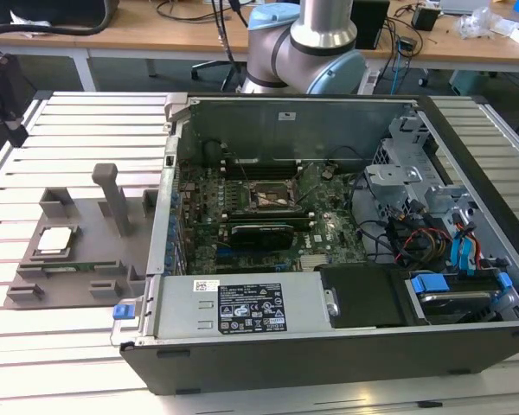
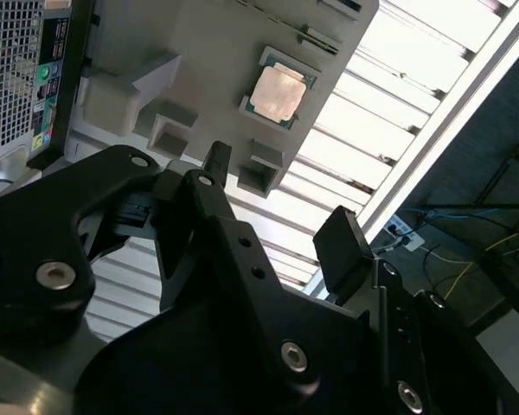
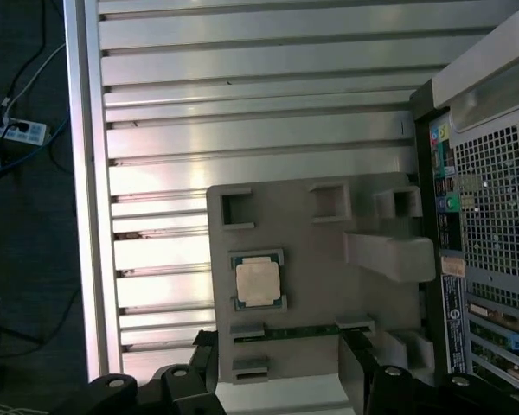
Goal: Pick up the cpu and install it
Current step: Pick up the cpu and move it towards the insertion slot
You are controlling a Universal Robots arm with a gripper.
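Exterior view: the small silvery-grey square cpu [image 1: 54, 240] lies seated on the grey plastic fixture block [image 1: 91, 238], which sits beside the open black computer case [image 1: 329, 354]. Second wrist view: the black gripper [image 2: 277, 194] hangs above the block, fingers spread and empty. First wrist view: the cpu lies untouched on the block. The pickup seems to be the step in hand, and it calls for centring over the cpu.

The small flat square chip [image 1: 54, 239] has a shiny silver-grey metal top and a thin green rim. It lies flat, top side up, on the grey plastic block [image 1: 86, 226]. It seems to sit in a shallow square pocket there, on the exterior view's left of the open computer case [image 1: 329, 130].
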